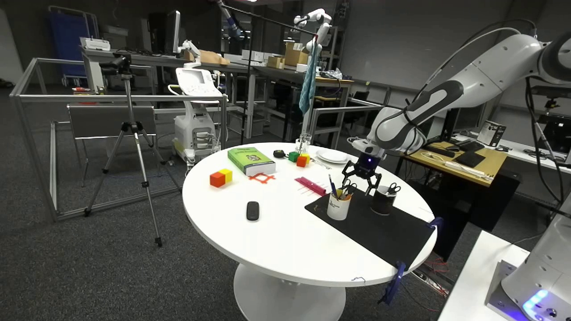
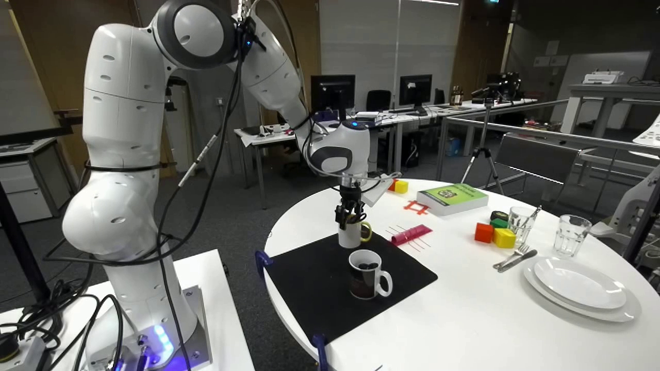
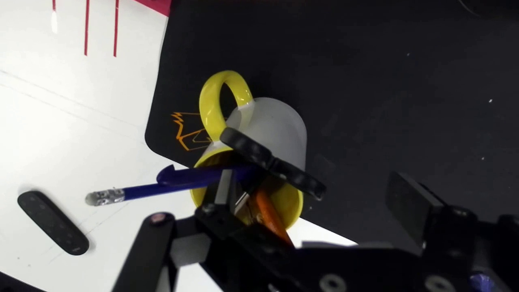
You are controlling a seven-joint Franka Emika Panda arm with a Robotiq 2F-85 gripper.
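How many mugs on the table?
2, both upright on the black mat: the yellow-handled mug near a corner, the white-handled mug apart from it. Likely none hidden.

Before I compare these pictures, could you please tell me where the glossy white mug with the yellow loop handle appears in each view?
In an exterior view: the white mug is right of and below centre.
In an exterior view: the white mug is just right of centre, lower half.
In the wrist view: the white mug is around the centre.
Shared landmark: the flat black mat beneath it.
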